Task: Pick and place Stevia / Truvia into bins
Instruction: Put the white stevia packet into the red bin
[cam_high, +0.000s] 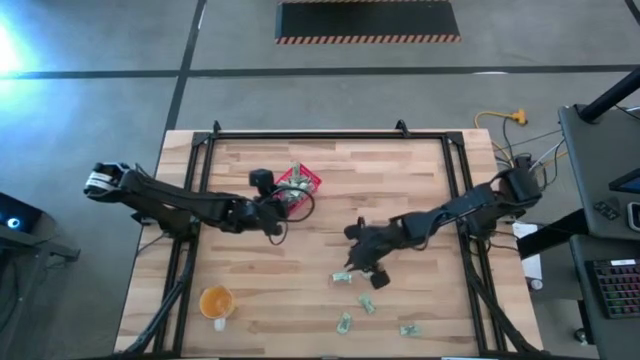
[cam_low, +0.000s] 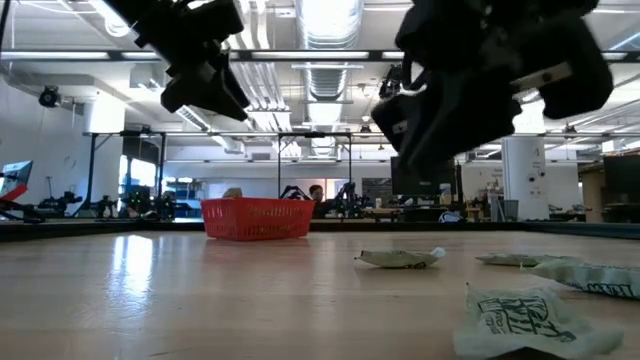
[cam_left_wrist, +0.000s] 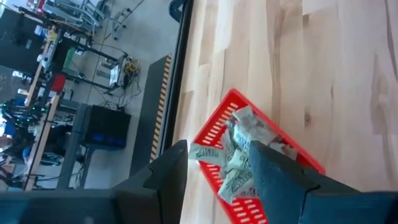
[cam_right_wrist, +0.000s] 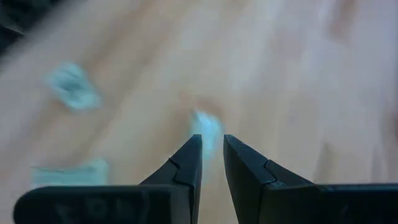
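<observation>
My left end effector (cam_left_wrist: 214, 171) hung over the red basket (cam_high: 301, 182), fingers apart, packets (cam_left_wrist: 239, 155) heaped inside. My right end effector (cam_right_wrist: 212, 152) hovered, fingers nearly together and empty, above loose packets (cam_high: 343, 277) on the tabletop (cam_high: 400, 180).

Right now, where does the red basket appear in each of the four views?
High view: red basket at upper centre, at the left gripper.
Low view: left of centre, far across the table.
Left wrist view: lower centre, holding packets.
Right wrist view: not visible.
Shared landmark: the basket's packets.
</observation>
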